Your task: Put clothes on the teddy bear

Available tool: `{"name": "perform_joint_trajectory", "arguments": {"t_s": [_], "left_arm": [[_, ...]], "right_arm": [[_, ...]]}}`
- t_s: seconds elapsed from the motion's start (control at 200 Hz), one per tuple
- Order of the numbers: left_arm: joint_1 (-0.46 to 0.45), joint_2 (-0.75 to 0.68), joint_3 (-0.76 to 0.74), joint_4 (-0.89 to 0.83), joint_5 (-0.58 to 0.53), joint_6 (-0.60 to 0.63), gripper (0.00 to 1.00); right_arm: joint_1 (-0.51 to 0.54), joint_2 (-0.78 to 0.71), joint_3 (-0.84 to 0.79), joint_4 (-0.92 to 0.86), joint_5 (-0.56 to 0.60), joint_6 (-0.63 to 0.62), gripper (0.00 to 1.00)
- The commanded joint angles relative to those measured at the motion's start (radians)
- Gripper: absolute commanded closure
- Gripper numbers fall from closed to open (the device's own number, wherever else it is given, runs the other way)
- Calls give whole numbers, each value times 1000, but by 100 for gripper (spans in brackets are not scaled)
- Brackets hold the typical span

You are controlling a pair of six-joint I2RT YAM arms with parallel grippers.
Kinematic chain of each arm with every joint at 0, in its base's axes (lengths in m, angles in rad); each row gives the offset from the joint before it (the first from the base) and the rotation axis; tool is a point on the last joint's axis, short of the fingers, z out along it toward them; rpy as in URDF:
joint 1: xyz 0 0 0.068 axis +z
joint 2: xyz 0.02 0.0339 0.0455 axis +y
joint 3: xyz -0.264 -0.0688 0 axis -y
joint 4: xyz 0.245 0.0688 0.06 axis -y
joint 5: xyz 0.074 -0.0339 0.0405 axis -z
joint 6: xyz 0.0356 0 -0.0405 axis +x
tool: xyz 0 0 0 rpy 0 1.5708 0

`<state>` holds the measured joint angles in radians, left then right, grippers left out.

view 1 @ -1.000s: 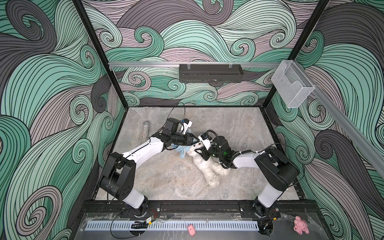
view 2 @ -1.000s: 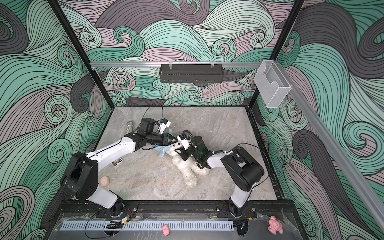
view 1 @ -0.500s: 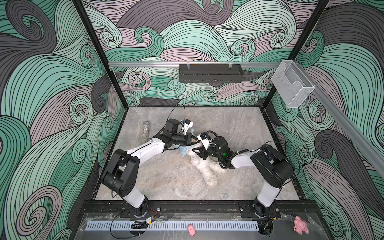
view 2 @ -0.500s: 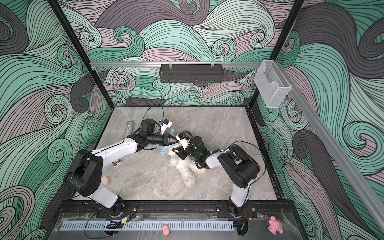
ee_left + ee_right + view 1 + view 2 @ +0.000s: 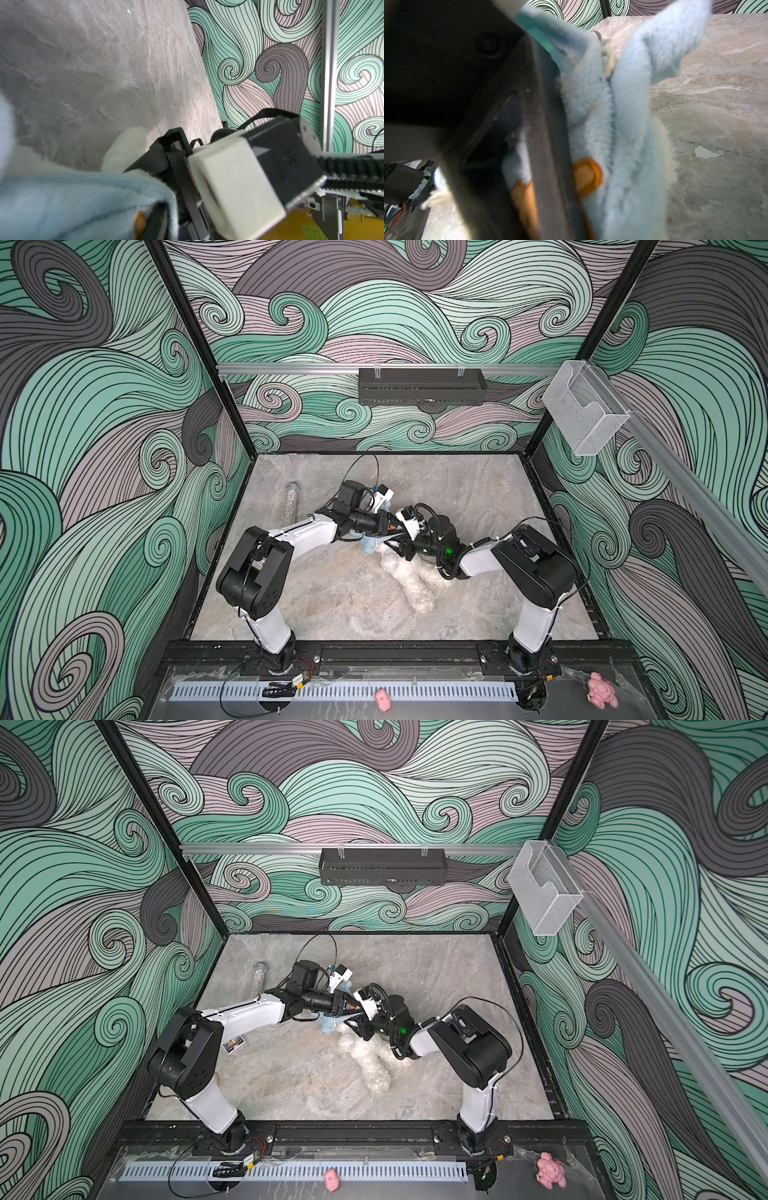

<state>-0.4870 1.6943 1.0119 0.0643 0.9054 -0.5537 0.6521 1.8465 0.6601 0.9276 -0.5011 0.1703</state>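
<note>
The teddy bear lies white and fluffy on the stone tabletop, legs toward the front. Its head is hidden under both grippers. A light blue fleece garment is bunched at the bear's head end. My left gripper and right gripper meet tip to tip there. In the left wrist view the garment wraps over one dark finger, with a bear limb behind. In the right wrist view the garment presses against a dark finger; how the jaws stand is unclear.
A glittery tube lies at the back left and a small card box sits by the left arm. Two pink plush toys rest outside the front rail. A black tray and a clear holder hang on the walls.
The two grippers have drawn closer together over the bear's head and the garment. The left arm has reached further right. The bear's body has hardly moved.
</note>
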Motion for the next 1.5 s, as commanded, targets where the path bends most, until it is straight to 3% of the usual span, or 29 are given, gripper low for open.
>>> {"name": "perform_joint_trajectory", "arguments": {"t_s": [0.0,0.35,0.69,0.971,1.096,1.206,1.421,1.496], "left_arm": [[-6,-30,29,-86,-58,41,53],[1,-127,49,-184,-195,113,34],[3,-191,60,-263,-306,167,26],[7,-215,62,-304,-340,203,26],[7,-187,60,-305,-344,194,33],[9,-153,52,-302,-370,183,46],[11,-100,58,-264,-378,167,82],[11,-103,58,-251,-350,167,88]], "right_arm": [[4,-1,-6,99,-23,-24,62],[1,-7,-49,83,-27,-90,63],[3,-1,-53,88,-31,-93,65],[3,-2,-50,79,-10,-93,68],[8,-22,-26,-24,19,-126,69],[9,-29,-39,-24,20,-128,69],[9,-49,-54,-60,48,-122,68],[11,-80,-40,-162,83,-150,64]]}}
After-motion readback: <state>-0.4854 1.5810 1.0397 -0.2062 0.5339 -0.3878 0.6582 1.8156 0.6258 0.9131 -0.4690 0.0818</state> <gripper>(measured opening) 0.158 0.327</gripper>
